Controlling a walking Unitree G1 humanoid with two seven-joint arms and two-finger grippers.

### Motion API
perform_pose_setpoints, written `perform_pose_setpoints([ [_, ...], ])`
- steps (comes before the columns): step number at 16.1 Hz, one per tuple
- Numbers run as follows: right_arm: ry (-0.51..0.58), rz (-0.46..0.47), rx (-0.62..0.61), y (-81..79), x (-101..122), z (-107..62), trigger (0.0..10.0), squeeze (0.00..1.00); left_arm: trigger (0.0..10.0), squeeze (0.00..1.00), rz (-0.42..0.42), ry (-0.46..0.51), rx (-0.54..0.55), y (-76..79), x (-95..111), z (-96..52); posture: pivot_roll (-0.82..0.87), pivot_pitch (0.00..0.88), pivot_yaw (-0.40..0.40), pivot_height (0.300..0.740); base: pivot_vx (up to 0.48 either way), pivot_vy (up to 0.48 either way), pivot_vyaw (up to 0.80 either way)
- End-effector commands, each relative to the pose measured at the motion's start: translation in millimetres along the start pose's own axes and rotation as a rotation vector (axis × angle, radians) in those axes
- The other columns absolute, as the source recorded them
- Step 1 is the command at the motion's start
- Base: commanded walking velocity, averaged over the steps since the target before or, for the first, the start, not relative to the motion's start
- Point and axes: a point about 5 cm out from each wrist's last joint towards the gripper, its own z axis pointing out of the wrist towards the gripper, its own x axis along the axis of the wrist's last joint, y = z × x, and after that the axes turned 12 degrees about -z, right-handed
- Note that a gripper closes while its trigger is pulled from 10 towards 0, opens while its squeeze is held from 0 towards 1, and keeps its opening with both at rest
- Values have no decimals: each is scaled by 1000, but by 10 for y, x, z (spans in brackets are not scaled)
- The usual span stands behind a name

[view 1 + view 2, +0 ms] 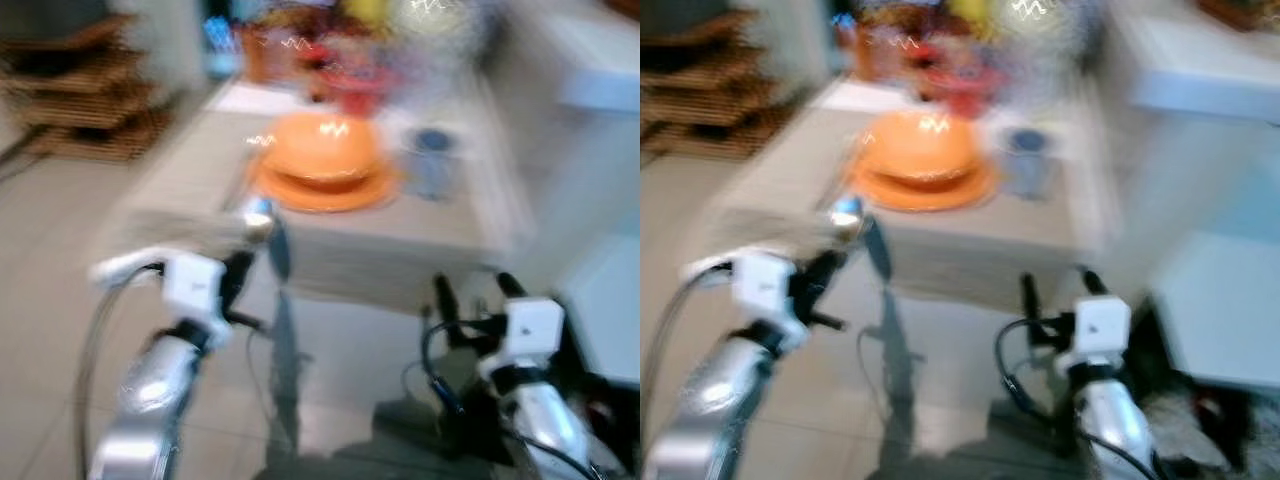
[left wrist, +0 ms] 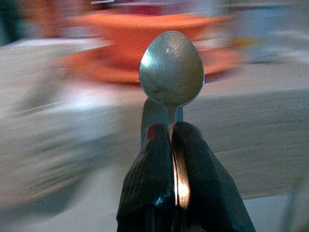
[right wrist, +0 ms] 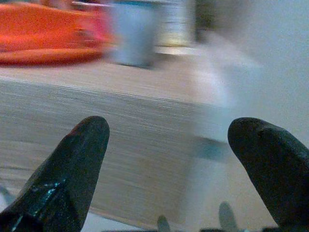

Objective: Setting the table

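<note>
The left gripper [image 2: 173, 140] pinches a shiny spoon [image 2: 171, 70] tight, with the round end sticking up, just in front of the tabletop [image 1: 200, 180]. An orange bowl [image 1: 322, 146] sits on an orange plate [image 1: 325, 190] there, beside a blue cup [image 1: 432, 165]. The right gripper [image 3: 169, 145] is wide open, holding nothing, near the tabletop's edge.

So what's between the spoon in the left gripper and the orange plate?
Only bare tabletop. In the left eye view the spoon, held in the left gripper, sits at the table's near edge, and nothing lies between it and the plate, though the picture is blurred.
</note>
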Motion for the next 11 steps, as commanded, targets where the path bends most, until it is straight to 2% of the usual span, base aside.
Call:
perform_pose_setpoints([
  [1, 5, -3, -4, -8, 8, 2, 10000, 4, 0, 0, 9, 11, 1, -37, 54, 5, -113, 0, 6, 740, 0, -480, -575],
  [11, -12, -17, -5, 36, -100, 37, 10000, 0, 0, 0, 32, 19, -11, -44, 50, 22, -106, 0, 4, 740, 0, -471, 0],
])
